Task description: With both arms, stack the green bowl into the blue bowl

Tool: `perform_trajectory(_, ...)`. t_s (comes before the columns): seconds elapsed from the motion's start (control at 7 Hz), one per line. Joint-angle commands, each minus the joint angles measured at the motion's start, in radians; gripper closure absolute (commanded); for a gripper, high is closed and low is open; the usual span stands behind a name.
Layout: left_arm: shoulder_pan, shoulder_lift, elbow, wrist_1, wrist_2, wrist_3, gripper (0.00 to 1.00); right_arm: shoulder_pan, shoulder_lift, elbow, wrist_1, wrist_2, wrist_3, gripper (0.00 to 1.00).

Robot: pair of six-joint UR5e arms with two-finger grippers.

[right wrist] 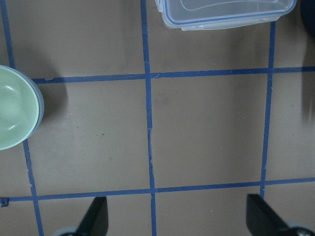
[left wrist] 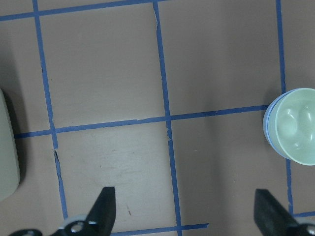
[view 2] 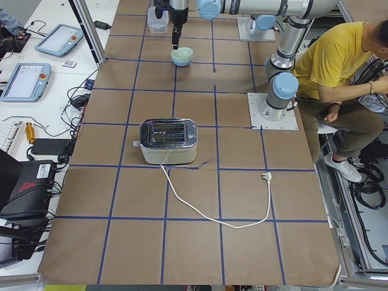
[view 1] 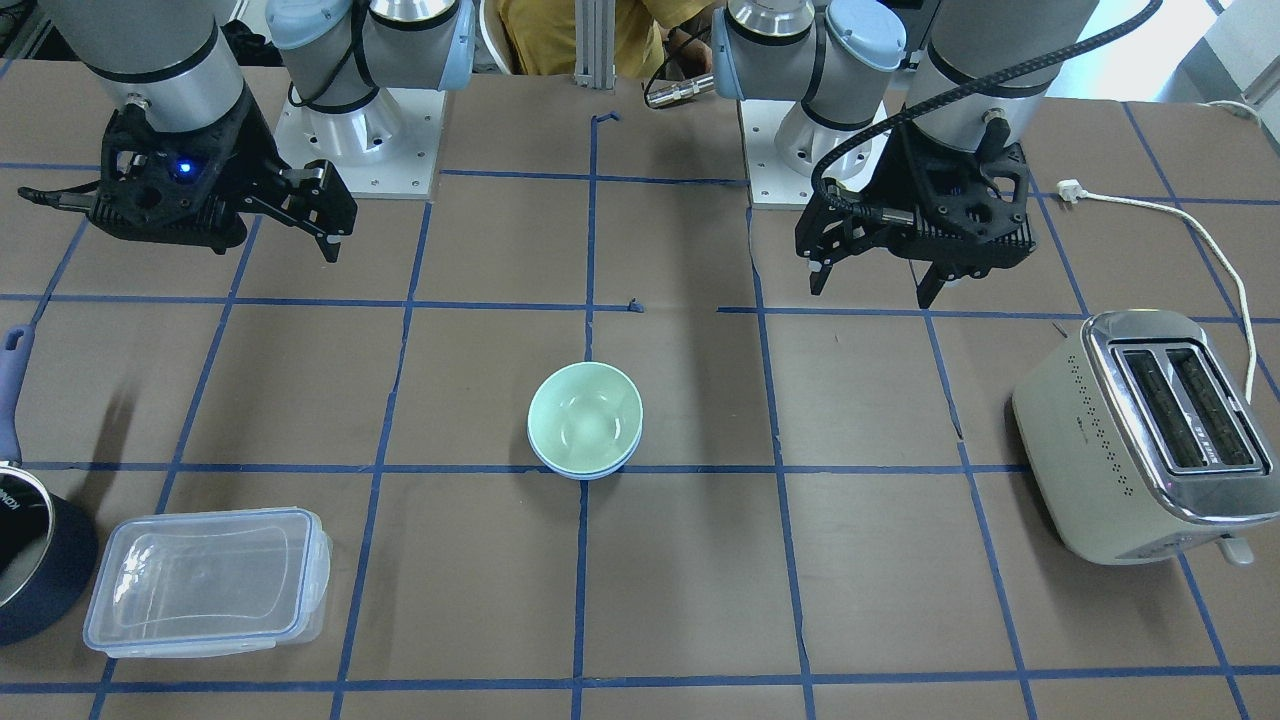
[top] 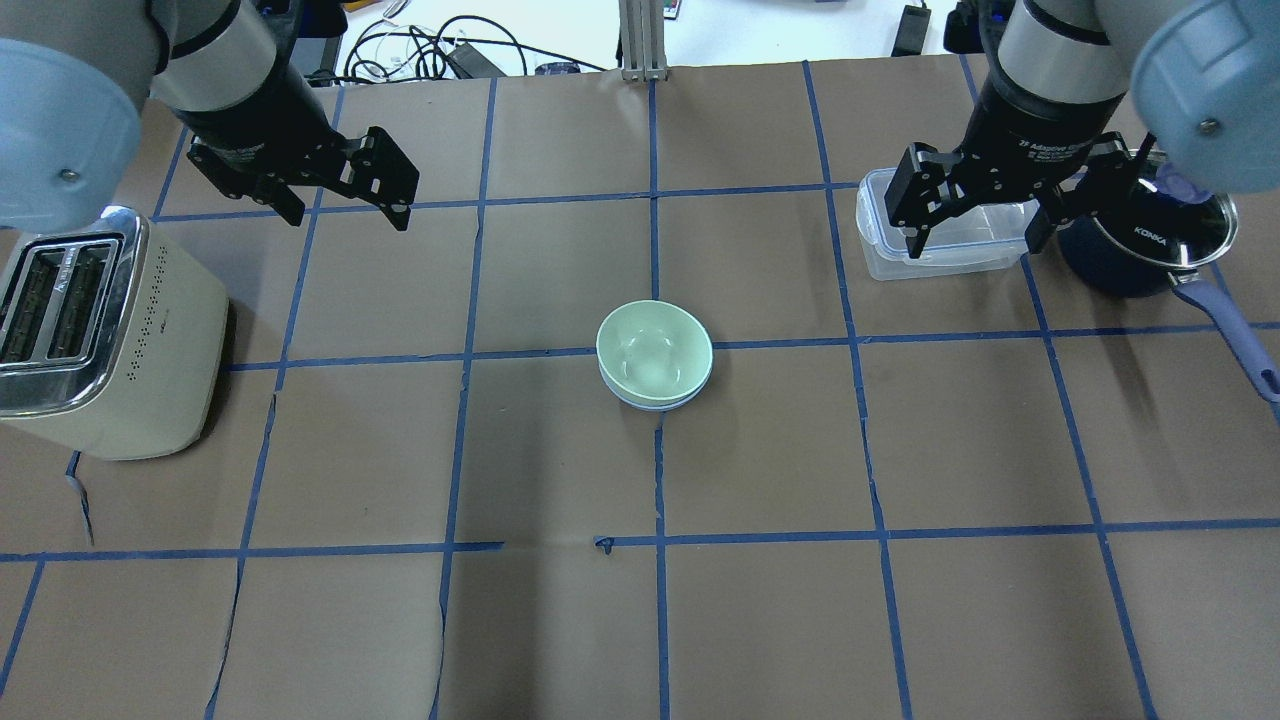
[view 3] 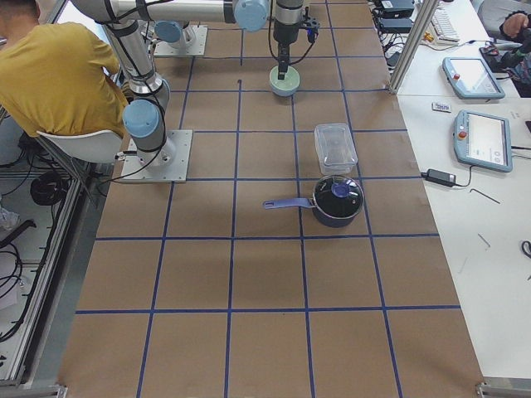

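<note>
Looks basically done to me: the green bowl [view 1: 585, 415] is sitting nested in the blue bowl [view 1: 585, 473] mid-tabletop [top: 760, 620], while the left fingers [top: 395, 185] and right fingers [top: 915, 205] are hanging wide open, empty, well apart from it.

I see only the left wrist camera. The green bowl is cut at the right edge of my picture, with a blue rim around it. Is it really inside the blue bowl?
Observer: Yes. The front view shows the whole green bowl nested upright in the blue bowl.
Operator: And the right gripper? I do not see it.
Observer: Overhead, the right gripper is open and empty, apart from the bowls.
Operator: What stands on that side?
Observer: A clear container and a dark blue pot.
</note>
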Motion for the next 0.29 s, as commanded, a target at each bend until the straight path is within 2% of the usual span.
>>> perform_trajectory(0.0,0.000,-0.002,-0.008,-0.001,-0.001,-0.050,0.00,0.000,-0.004,-0.001,0.006,0.004,0.001,0.00)
perform_trajectory(0.14,0.000,-0.002,-0.005,-0.001,0.001,-0.058,0.00,0.000,-0.004,0.000,0.006,0.004,-0.001,0.00)
